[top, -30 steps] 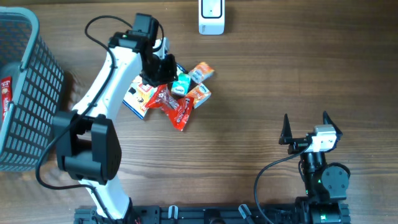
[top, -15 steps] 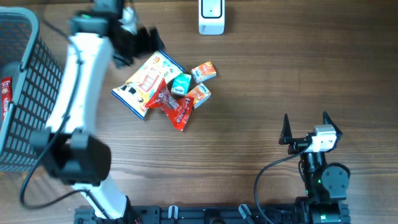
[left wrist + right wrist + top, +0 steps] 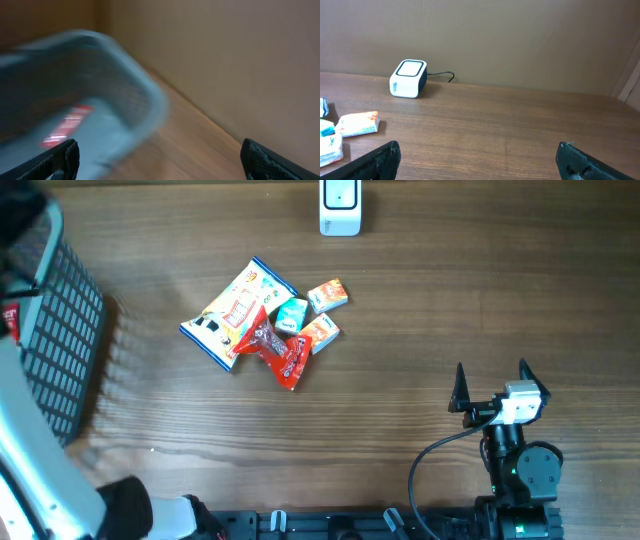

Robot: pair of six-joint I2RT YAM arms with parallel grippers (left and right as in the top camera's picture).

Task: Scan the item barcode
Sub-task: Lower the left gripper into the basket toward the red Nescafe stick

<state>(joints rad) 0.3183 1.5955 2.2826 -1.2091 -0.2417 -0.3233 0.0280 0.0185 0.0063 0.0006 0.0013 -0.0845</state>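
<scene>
Wooden table (image 3: 450,300), snack packets (image 3: 265,325), scanner (image 3: 339,207)

I am swinging left arm (image 3: 22,445) away from snack pile (image 3: 285,330), out to far left edge, over basket (image 3: 65,320). Left gripper (image 3: 161,159) opening from pinched to fingers wide apart. Yellow bag (image 3: 235,305), half hidden under arm before, now showing fully. Left wrist view blurring as it sweeps across basket rim.
</scene>
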